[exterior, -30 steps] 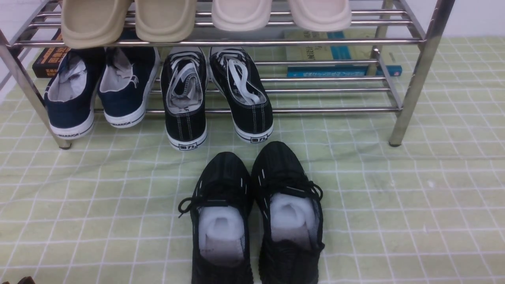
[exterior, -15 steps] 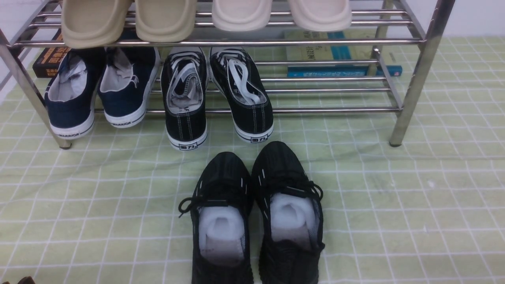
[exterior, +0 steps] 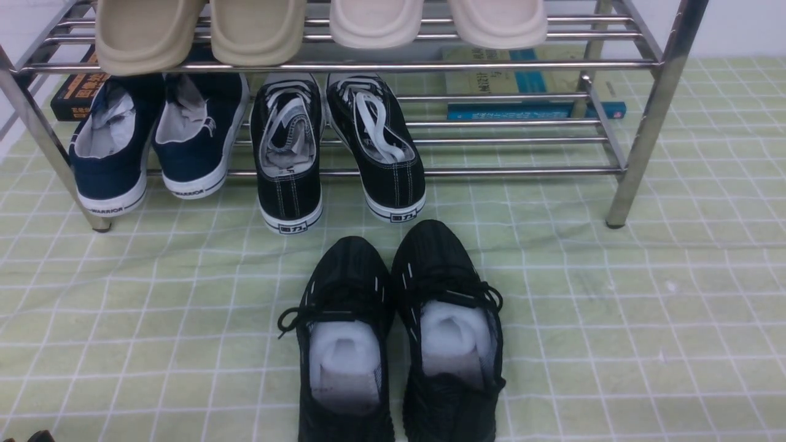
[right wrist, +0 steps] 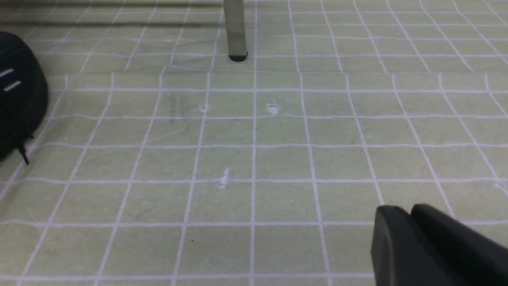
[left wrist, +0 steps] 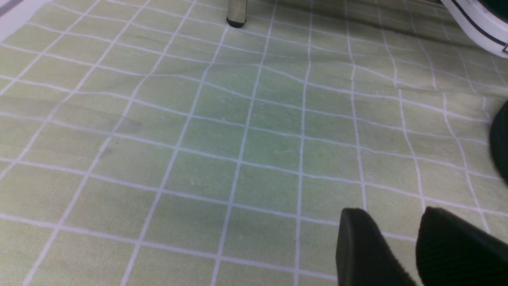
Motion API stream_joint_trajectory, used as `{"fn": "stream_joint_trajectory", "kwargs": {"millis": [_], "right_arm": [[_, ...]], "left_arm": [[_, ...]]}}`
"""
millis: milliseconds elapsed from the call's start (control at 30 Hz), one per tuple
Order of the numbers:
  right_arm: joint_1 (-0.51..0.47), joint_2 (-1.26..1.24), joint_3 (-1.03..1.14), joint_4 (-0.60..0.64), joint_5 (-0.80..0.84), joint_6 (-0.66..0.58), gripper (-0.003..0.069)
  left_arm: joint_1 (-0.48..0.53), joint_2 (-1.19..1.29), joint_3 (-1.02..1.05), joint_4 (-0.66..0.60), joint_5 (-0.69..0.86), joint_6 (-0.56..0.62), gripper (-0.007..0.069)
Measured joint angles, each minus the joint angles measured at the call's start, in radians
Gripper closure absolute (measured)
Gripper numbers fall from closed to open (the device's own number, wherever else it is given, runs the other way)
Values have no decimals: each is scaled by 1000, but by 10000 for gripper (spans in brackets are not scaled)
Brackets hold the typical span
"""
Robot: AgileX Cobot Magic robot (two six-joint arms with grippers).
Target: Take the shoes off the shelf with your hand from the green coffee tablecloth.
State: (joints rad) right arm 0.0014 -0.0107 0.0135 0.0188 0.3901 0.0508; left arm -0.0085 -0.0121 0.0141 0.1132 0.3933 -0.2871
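Below, wrinkled green gridded tablecloth (exterior: 614,319), pale wall behind (exterior: 743,27)

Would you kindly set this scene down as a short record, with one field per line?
rack: chrome, two tiers
upper tier: tan clogs, pale pink clogs
lower tier: navy sneakers, black canvas sneakers with white soles
on cloth, before rack: all-black shoes, side by side, toes toward rack
cloth: light green, white grid
left gripper: slightly open, empty
right gripper: empty
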Motion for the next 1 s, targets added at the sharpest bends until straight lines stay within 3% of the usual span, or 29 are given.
{"fn": "stream_joint_trajectory", "kwargs": {"millis": [1000], "right_arm": [[0, 0, 0, 0, 0, 0, 544]], "left_arm": [[0, 0, 0, 0, 0, 0, 382]]}}
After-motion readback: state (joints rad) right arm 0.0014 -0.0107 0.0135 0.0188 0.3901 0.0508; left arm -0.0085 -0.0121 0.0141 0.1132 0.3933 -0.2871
